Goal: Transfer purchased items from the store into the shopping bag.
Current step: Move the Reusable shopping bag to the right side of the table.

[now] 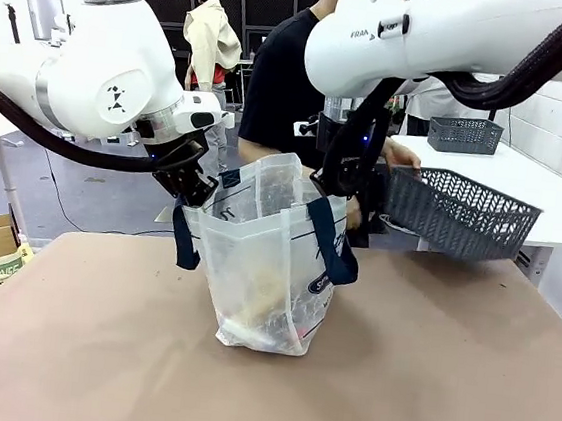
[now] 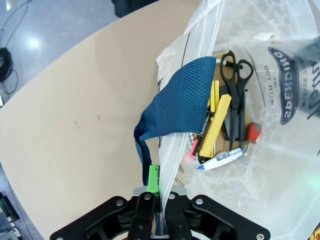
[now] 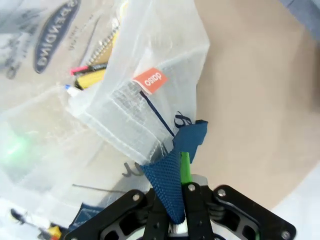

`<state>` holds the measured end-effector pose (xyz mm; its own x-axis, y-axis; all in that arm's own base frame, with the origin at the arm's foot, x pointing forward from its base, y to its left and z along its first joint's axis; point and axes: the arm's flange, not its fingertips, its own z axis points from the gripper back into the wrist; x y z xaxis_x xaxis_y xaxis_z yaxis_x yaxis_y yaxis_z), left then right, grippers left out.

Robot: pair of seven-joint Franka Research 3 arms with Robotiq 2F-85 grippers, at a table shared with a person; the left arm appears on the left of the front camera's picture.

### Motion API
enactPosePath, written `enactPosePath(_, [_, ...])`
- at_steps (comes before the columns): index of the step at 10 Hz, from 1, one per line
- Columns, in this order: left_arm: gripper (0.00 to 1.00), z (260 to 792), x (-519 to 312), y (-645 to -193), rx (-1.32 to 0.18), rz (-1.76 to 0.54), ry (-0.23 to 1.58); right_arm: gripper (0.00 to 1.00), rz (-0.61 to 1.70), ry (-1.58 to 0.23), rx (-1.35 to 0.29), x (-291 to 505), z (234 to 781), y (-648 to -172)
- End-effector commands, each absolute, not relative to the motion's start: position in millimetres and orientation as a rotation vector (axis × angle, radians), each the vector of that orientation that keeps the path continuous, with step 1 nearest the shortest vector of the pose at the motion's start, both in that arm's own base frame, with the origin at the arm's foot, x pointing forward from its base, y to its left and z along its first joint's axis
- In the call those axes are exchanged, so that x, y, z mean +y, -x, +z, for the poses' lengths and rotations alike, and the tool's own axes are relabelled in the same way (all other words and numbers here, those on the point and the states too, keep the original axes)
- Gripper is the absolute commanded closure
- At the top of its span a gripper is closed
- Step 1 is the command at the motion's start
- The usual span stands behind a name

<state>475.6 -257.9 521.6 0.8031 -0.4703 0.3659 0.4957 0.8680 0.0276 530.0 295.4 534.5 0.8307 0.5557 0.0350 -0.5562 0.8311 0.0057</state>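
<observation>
**Bag held open by both grippers, basket lifted beside it**

Front view: the shopping bag (image 1: 265, 269) is standing upright on the table (image 1: 425, 367), mouth facing up. The left gripper (image 1: 195, 189) is pinching its rim on one side and the right gripper (image 1: 332, 188) on the other. Just right of the bag, a person's hand (image 1: 399, 156) is holding the basket (image 1: 459, 213) off the table, its long axis running across the picture, one short end toward the bag.

Left wrist view: the left gripper (image 2: 159, 202) is clamping shut on the bag's rim beside a navy strap (image 2: 180, 102). The purchased items (image 2: 225, 125) are lying inside; the scissors (image 2: 235, 95) are pointing handles-up in the picture, and a yellow piece (image 2: 216, 122) is slanting alongside.

Right wrist view: the right gripper (image 3: 177, 202) is squeezing a navy strap (image 3: 167, 182) and the bag's rim.
</observation>
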Motion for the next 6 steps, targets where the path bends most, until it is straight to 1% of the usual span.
enactPosePath(1, [1.0,522.9,-259.4,-478.8,-0.394,-0.524,0.12,1.0,0.476,-0.067,0.015,303.5,545.0,-535.6])
enactPosePath(6, [1.0,528.1,-280.8,-479.8,-0.387,-0.531,0.24,1.0,0.347,-0.146,-0.016,309.0,544.8,-553.8])
